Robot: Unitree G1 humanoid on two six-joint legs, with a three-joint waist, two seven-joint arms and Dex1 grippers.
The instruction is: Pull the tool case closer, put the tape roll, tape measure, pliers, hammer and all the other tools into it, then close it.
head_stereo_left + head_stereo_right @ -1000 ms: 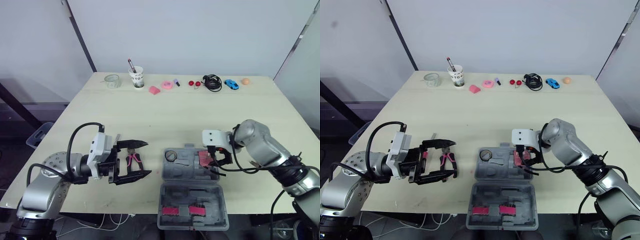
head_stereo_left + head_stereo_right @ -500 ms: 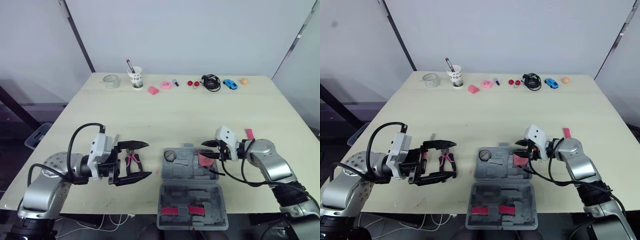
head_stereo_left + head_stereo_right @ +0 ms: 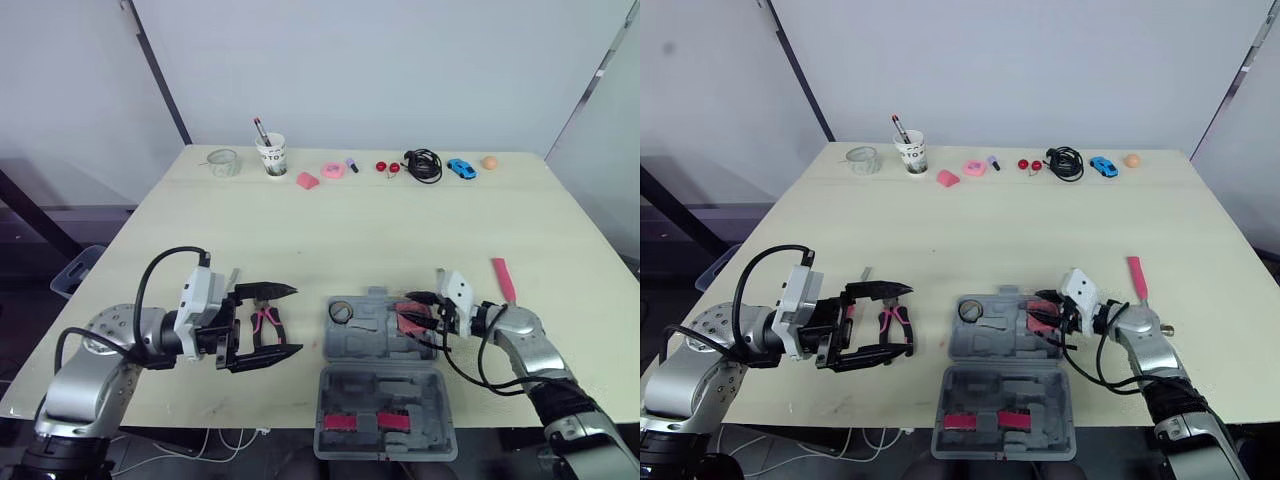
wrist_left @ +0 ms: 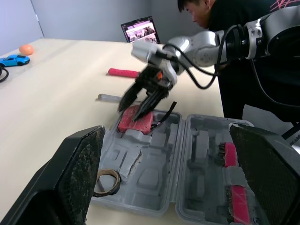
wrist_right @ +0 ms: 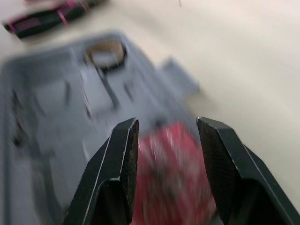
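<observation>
Loading the tool case (image 3: 375,400): right jaws part shut, tape measure (image 3: 410,318) sits in it right under them. Left jaws wide open, empty, pliers (image 3: 265,325) just beside on the bench (image 3: 350,230). Next, probably: clamp pliers.

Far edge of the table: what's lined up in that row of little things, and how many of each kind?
glass jar: 1
paper cup: 1
pen standing in the cup: 1
pink pieces: 2
small purple item: 1
red balls: 2
black cable: 1
blue toy car: 1
orange ball: 1
Total: 11
</observation>
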